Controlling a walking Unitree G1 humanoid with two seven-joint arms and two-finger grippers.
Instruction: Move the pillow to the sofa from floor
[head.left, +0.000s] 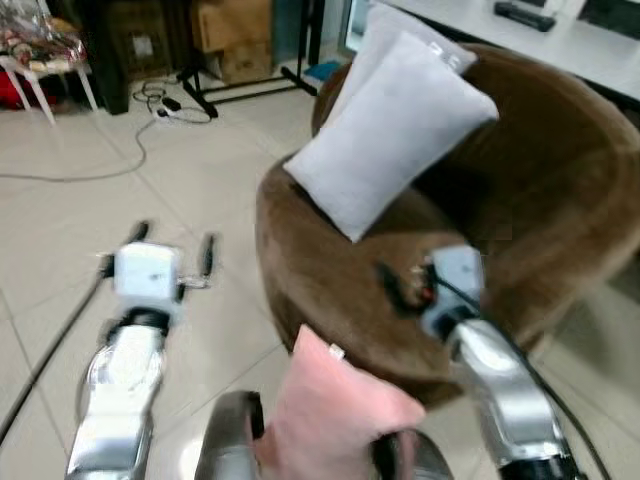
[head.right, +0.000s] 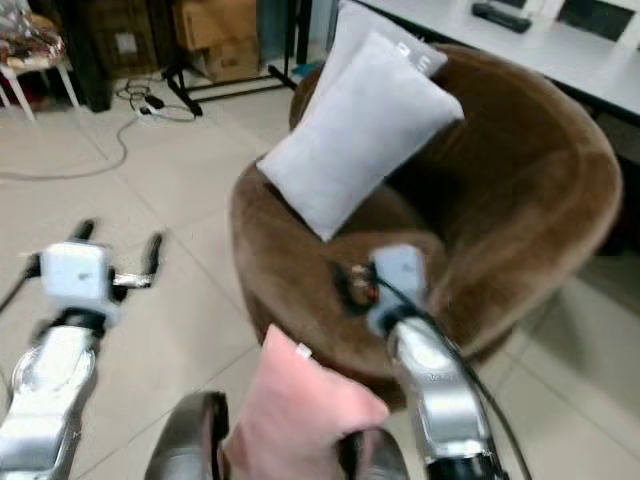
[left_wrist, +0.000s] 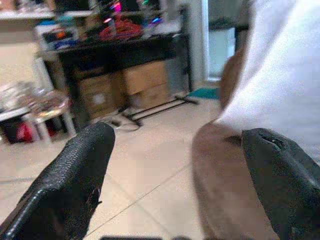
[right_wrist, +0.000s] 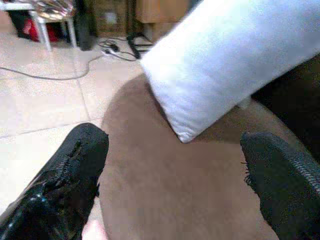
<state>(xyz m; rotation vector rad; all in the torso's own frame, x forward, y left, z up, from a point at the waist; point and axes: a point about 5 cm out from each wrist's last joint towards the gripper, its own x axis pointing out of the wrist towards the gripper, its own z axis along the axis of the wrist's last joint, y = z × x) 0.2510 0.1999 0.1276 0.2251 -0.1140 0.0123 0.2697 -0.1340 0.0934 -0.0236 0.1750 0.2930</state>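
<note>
Low between both wide-open jaws sits the pink pillow (head.left: 335, 410), before the sofa (head.left: 560, 200).

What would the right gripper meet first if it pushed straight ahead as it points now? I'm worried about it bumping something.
Probably the white pillow leaning on the brown sofa. The right gripper hangs open above the seat, pointed toward the pillow's lower corner. Depth is unclear, so it might graze the seat cushion first.

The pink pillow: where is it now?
In the left eye view, the pink pillow sits low and central, between both arms, just before the brown sofa.
</note>
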